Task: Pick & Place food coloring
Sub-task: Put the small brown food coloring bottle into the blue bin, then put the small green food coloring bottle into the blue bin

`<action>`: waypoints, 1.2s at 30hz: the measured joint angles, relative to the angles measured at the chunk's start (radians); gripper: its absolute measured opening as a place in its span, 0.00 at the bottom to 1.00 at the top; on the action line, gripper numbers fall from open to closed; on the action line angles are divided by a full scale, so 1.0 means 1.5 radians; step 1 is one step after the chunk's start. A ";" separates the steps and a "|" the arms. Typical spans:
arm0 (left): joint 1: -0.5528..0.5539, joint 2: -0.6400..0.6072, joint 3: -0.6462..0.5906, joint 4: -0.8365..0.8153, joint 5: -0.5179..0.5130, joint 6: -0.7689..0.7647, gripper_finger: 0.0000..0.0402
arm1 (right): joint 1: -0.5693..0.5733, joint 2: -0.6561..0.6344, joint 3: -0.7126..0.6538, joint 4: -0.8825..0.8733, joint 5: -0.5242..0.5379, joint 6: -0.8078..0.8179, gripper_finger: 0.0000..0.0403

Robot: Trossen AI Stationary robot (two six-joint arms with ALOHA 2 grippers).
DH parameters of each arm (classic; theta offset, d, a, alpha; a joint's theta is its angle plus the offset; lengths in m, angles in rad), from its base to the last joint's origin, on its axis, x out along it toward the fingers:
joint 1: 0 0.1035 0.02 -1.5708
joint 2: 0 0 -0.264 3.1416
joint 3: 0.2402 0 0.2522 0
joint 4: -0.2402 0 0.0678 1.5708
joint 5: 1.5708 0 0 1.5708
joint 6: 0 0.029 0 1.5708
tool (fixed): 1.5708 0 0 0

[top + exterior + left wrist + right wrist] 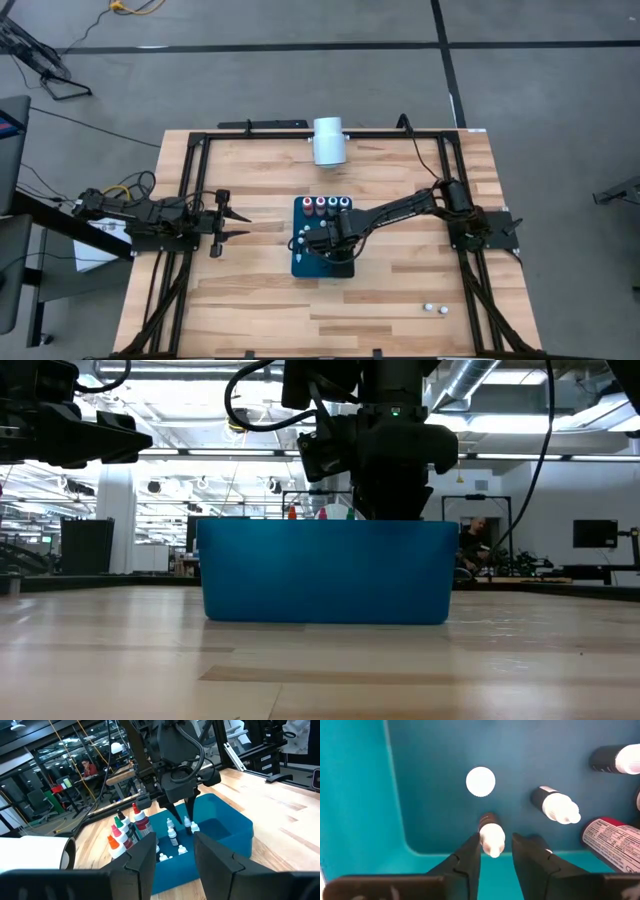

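Over the middle of the desk (400, 300), the right gripper (496, 845) hangs inside a blue tray (300, 262), fingers pointed straight down. A small dark bottle with a white cap (490, 834) stands upright between the fingertips, its long axis vertical, cap pointing up toward the wrist. Fingers (470, 852) sit just beside the cap on both sides with a sliver of space showing; they are opening to let it go.

Food coloring (325, 207) mostly sits in the tray. Along the tray's far edge stands a row of taller bottles, upright, caps up, red, green and dark bodies. Nearer, several small whitish bottles (173, 836) stand upright on the tray floor. In the right wrist view, one white cap (480, 781) is seen end-on, another white-capped bottle (555, 805) leans slightly, and a red labelled bottle (612, 840) shows at the edge.

Two more tiny white bottles (433, 309) lie on the desk at the near right, well apart from the tray.

Left gripper (228, 222) waits at the desk's left side, clear of the tray, fingers parted and holding nothing.

A white cylinder (328, 141) lies at the far edge of the desk.
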 joint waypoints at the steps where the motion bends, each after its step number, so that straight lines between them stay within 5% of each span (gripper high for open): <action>1: 0.000 0.000 0.000 0.000 0.000 0.000 0.31 | 0.000 0.000 0.000 0.000 0.000 0.000 0.26; 18: 0.000 0.000 0.000 0.000 0.000 -0.001 0.31 | 0.014 -0.094 0.004 -0.057 0.000 0.058 0.37; 36: 0.000 0.000 0.000 0.000 0.000 0.000 0.31 | 0.091 -0.228 -0.003 -0.322 0.020 0.494 0.37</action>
